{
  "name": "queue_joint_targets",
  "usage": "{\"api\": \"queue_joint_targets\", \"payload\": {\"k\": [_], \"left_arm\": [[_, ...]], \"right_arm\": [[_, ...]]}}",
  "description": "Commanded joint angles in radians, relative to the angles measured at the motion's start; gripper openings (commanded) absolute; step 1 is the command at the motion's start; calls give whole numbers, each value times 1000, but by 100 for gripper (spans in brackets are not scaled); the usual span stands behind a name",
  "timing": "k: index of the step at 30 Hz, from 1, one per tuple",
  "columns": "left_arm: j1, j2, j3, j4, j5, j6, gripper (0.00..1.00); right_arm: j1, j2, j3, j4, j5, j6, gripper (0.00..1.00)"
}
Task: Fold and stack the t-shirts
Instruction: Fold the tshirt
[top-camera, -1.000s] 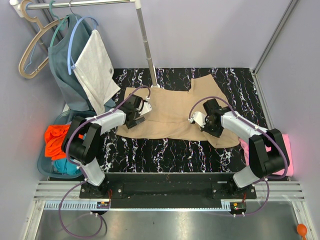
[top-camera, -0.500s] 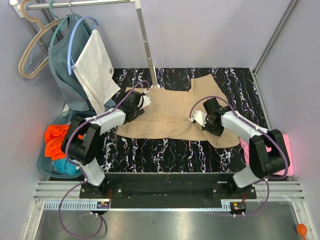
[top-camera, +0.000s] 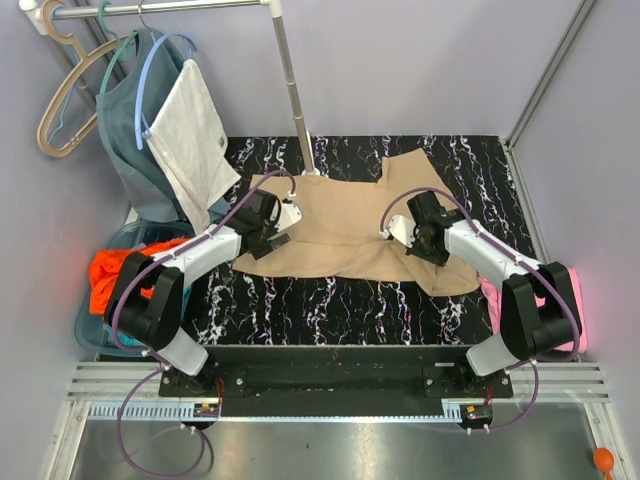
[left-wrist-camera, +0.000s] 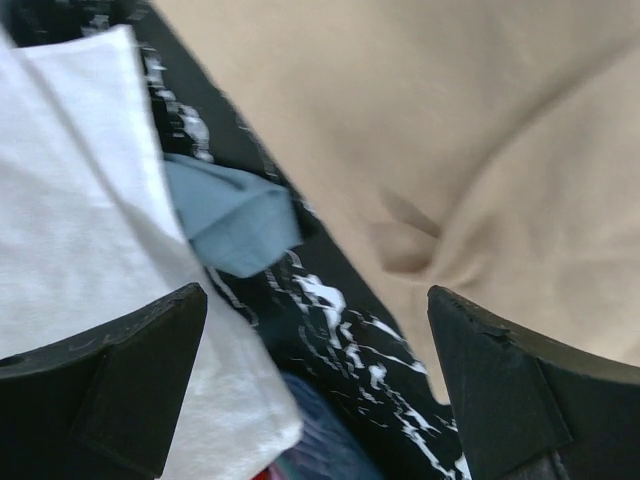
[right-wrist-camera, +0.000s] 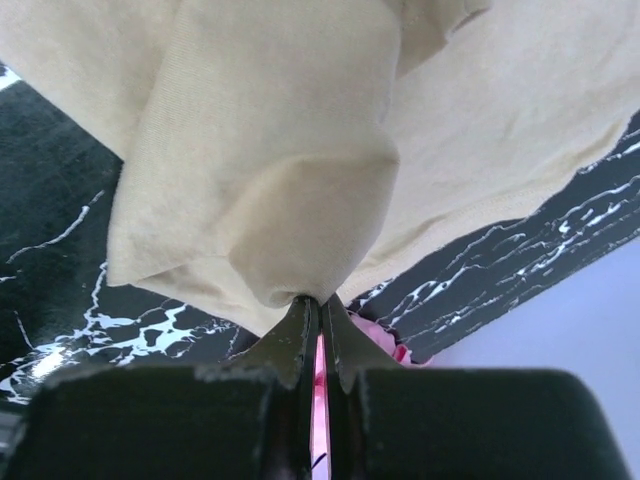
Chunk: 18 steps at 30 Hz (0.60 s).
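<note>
The tan shirt (top-camera: 340, 235) is lying spread across the middle of the black marbled table (top-camera: 300, 300), with one sleeve reaching toward the far edge. The right gripper (right-wrist-camera: 320, 305) is pinching the shirt near its right side, jaws pressed tight together on a bunched fold of cloth that is gathering at the fingertips. The left gripper (left-wrist-camera: 315, 390) is hanging over the shirt's left edge with its jaws spread wide and nothing between them. Just beside it, a white cloth (left-wrist-camera: 90, 200) and the hem of a blue-grey garment (left-wrist-camera: 225, 215) are hanging down from the rail (top-camera: 160, 8) above the table's far left corner. The pink shirt (top-camera: 575, 300) is sitting at the table's right edge, partly hidden behind the right arm. The orange shirt (top-camera: 110, 275) and the teal shirt (top-camera: 125, 335) are lying bunched in a basket (top-camera: 85, 335) off the table's left side.
</note>
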Motion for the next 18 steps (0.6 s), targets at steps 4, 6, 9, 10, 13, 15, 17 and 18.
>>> {"api": "queue_joint_targets", "payload": {"k": [4,6,9,10,13,15,17,18], "left_arm": [[-44,1,-39,-55,62,0,99],[-42,33,-36,-39,47,-1,99],[-42,70,-21,-27,38,-3,99],[-42,79,-12,-24,35,-3,99],[-44,102,-3,-13,27,-5,99],[-42,108,-1,-13,24,-5,99],[-44,113,-3,-9,24,-6,99],[-45,116,-7,-7,25,-6,99]], "right_arm": [[-25,-2,105,19,107,-58,0],[-31,15,137,22,125,-76,0],[-52,39,180,28,144,-89,0],[-57,51,199,30,153,-102,0],[-80,79,229,37,172,-130,0],[-95,88,242,37,175,-145,0],[-111,101,256,46,181,-158,0],[-117,105,260,48,185,-167,0]]}}
